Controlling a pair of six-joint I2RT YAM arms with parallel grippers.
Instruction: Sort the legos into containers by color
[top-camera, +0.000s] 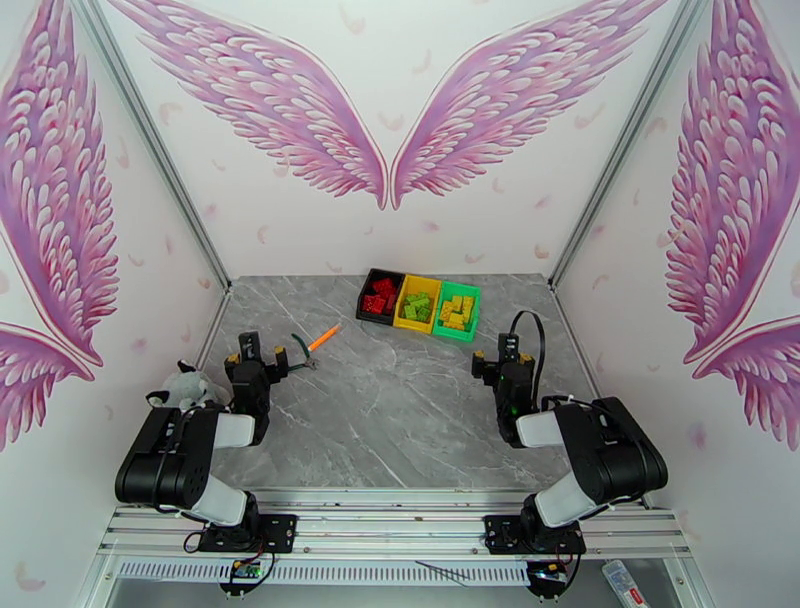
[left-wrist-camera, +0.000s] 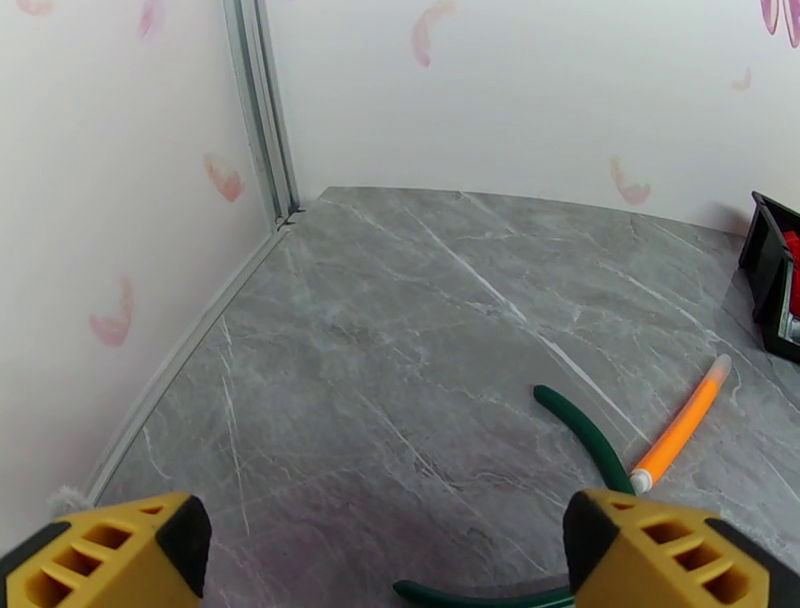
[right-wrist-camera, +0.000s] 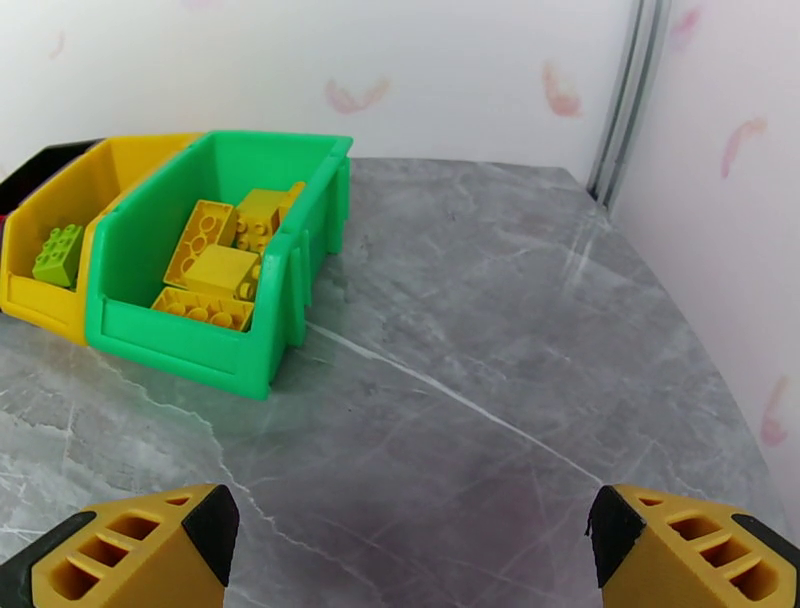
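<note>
Left side: plush toy (top-camera: 190, 388) close by the left-hand wall; left gripper (left-wrist-camera: 388, 550) low over the table (left-wrist-camera: 400, 330), fingers spread wide, nothing between them, touching nothing; green-handled pliers (top-camera: 322, 338) lying just ahead and to its right, no part of the task, best left alone. Centre rear: containers in a row, touching side to side; black bin (top-camera: 364, 298) with the red legos (top-camera: 381, 297), yellow bin (top-camera: 412, 326) with the light green legos (top-camera: 418, 306), green bin (right-wrist-camera: 190, 345) with the yellow legos (right-wrist-camera: 215, 265); one colour per bin, none seen mixed; every brick in view lying inside a bin. Sorting judged done or all but done; step in hand judged a last check and a stand-off. To do it well: look over the strip behind the bins, hidden from these views, before calling it finished; keep both grippers drawn in and high enough to clear the bin rims; avoid nudging the green bin, nearest the right gripper, light plastic being likely to slide. Right side: right gripper (right-wrist-camera: 405, 545) likewise spread wide, empty, over bare marble, near the green bin but apart from it.
</note>
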